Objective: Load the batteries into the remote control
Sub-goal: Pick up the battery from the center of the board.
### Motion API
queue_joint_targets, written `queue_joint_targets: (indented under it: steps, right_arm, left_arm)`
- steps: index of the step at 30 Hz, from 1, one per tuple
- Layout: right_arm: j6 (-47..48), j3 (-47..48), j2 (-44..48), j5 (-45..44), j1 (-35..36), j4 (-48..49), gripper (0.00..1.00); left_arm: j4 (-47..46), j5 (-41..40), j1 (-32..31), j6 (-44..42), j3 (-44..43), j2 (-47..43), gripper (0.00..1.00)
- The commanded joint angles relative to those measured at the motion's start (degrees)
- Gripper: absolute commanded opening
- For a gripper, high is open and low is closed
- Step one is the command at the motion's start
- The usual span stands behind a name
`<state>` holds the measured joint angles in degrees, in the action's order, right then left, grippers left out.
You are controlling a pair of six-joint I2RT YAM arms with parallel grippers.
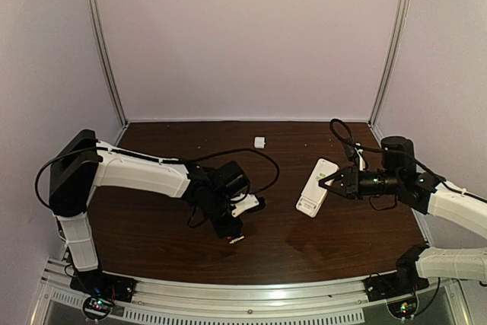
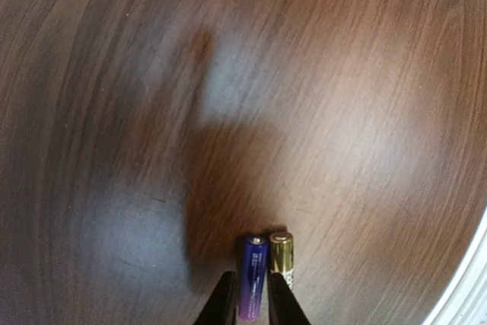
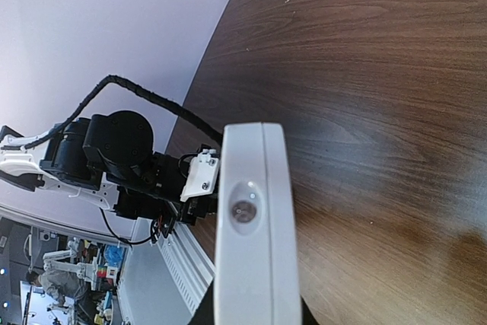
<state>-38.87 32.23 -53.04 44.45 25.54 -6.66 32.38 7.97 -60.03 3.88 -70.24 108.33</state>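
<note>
— Where did the left gripper [image 2: 252, 304] stand?
— Low over the tabletop [image 1: 152, 253], near its near edge and left of the middle. Its two dark fingers [image 2: 224, 302] flanked a blue battery [image 2: 253, 272], which lay lengthwise between them.
— Clenched on it?
— I could not tell. The fingers sat very close to its sides, but a firm pinch did not show.
— And the other cell?
— A gold battery [image 2: 281, 255] lay just beside the blue one, on its right and parallel to it, outside the right finger.
— Anything further along?
— A small white piece [image 1: 259, 141] lay near the far edge, about midway along it, well apart from both arms.
— The right side?
— The right gripper [image 1: 333, 181] was grasping the remote control [image 1: 316, 187] in the right half of the tabletop, between the far and near edges. The wrist view showed a narrow white face of the remote with a seam and a small round lens [image 3: 243, 211].
</note>
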Motion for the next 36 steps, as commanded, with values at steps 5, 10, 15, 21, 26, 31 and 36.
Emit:
queue_joint_targets:
  steps: [5, 10, 15, 21, 26, 31, 36]
  right_arm:
    - [1.34, -0.65, -0.45, 1.56, -1.11, 2.07, 0.00]
    - [1.52, -0.59, -1.25, 2.02, -1.54, 2.65, 0.00]
    - [1.83, -0.57, -1.78, 2.39, -1.97, 2.74, 0.00]
    - [2.30, -0.54, -1.66, 2.58, -2.47, 1.88, 0.00]
    - [2.35, -0.79, -1.32, 2.58, -2.68, 1.16, 0.00]
    - [2.80, -1.08, -0.62, 2.43, -2.86, -0.29, 0.00]
    - [3.17, -1.16, 0.03, 2.40, -3.29, -1.11, 0.00]
  left_arm:
    - [1.34, 0.34, -0.35, -1.15, -1.48, 2.30, 0.15]
    - [2.34, -1.60, -0.21, -1.24, -2.05, 3.38, 0.13]
    - [3.93, -4.49, 0.28, -1.03, -2.87, 4.62, 0.08]
    - [4.99, -6.21, 1.76, -0.89, -3.02, 4.63, 0.00]
    - [4.14, -5.92, 1.91, -0.31, -3.26, 3.10, 0.00]
    - [-0.37, 2.59, 1.57, -1.27, -0.41, -4.80, 0.00]
    - [-2.18, 10.54, -4.88, -3.01, 0.36, -9.60, 0.00]
